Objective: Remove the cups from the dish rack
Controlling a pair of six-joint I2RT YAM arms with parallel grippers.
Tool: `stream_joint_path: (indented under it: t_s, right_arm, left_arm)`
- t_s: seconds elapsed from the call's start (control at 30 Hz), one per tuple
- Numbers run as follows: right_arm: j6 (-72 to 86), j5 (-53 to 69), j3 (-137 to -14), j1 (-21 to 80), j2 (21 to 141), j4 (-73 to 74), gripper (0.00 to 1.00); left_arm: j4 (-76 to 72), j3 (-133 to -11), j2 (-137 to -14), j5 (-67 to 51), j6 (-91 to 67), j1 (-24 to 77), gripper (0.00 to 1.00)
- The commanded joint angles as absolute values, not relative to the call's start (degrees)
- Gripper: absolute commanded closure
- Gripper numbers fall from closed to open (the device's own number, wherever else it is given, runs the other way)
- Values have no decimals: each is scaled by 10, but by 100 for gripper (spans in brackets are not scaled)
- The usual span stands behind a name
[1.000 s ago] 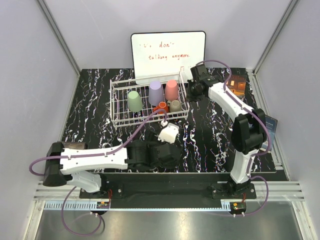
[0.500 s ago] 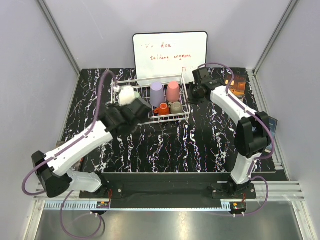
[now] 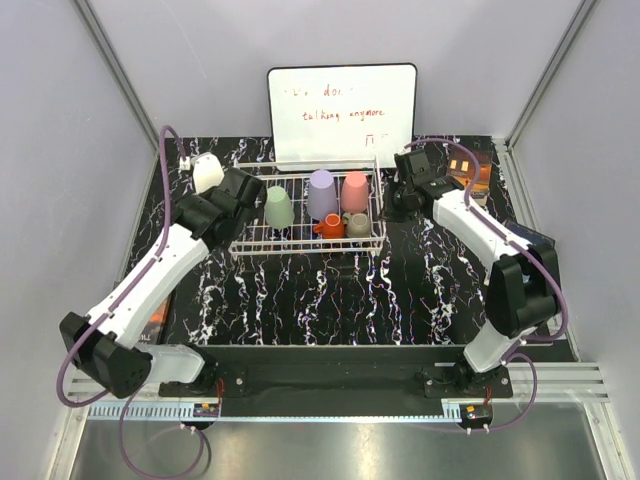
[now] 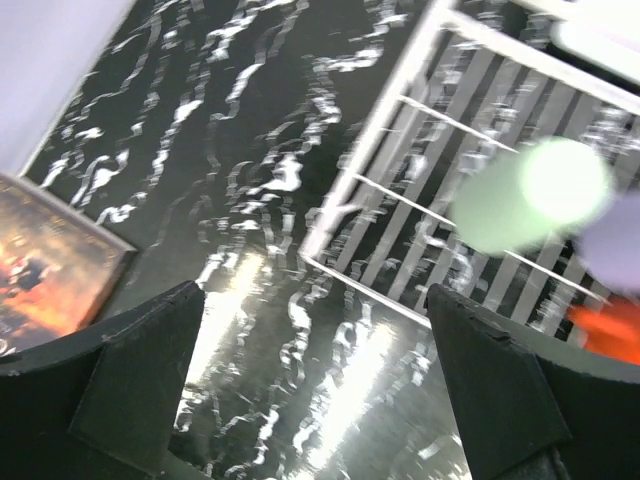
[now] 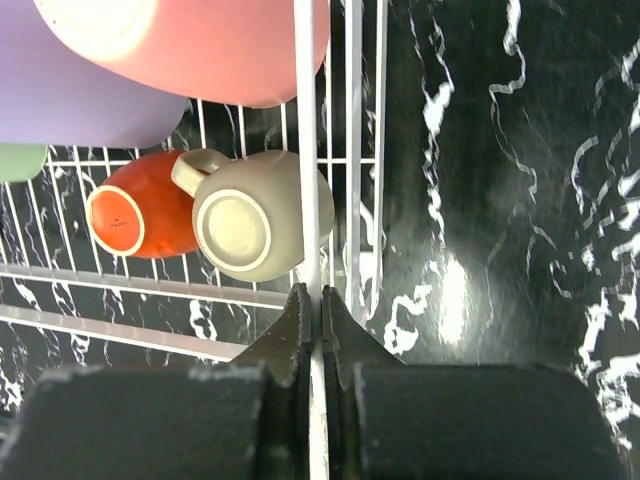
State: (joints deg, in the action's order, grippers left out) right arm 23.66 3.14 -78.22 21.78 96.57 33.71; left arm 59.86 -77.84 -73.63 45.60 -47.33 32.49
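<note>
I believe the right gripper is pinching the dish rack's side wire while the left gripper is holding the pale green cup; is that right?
Not quite. The left gripper is open and holds nothing; it hangs over the table by the corner of the dish rack. The pale green cup sits in the rack, as the left wrist view shows. The right gripper does pinch the side wire.

Left arm (image 3: 150, 285) and right arm (image 3: 470, 215) are showing white moulded link shells with black joint housings. Purple cable (image 3: 163, 165) is running along each, looping out at the upper left and curling low at both bottom corners of the top view. White rounded housing (image 3: 207, 173) is sitting at the left wrist. Left gripper (image 4: 310, 295) is showing matte black wedge fingers (image 4: 130, 380); right gripper (image 5: 310, 295) is showing black, grainy, slightly scuffed ones.
</note>
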Motion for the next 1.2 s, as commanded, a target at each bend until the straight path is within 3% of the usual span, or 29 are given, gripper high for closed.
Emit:
stream_joint_path:
  t_s: [0.0, 0.77, 0.87, 0.9, 0.97, 1.0, 1.07, 1.1, 1.17]
  right_arm:
    - [241, 15, -733, 210, 930, 417, 100]
    - [242, 18, -646, 210, 813, 454, 100]
    - [241, 13, -643, 210, 803, 459, 100]
    - [241, 14, -642, 210, 802, 460, 100]
    - [242, 16, -643, 210, 800, 462, 100]
    - [243, 17, -643, 210, 798, 463, 100]
    - [243, 21, -644, 210, 795, 465, 100]
    - [244, 23, -644, 210, 794, 466, 100]
    - [248, 26, -645, 210, 783, 468, 100]
  left_arm:
    - [556, -759, -760, 426, -453, 277, 1]
    - [402, -850, -990, 230, -319, 154, 3]
    - [393, -839, -1001, 191, -316, 154, 26]
    - [388, -834, -998, 186, -317, 154, 39]
    - [369, -808, -991, 170, -314, 154, 51]
    - [363, -802, -989, 161, -305, 154, 65]
    - [356, -790, -984, 149, -297, 154, 83]
    - [356, -788, -983, 148, -293, 155, 100]
    - [355, -780, -974, 141, -290, 155, 100]
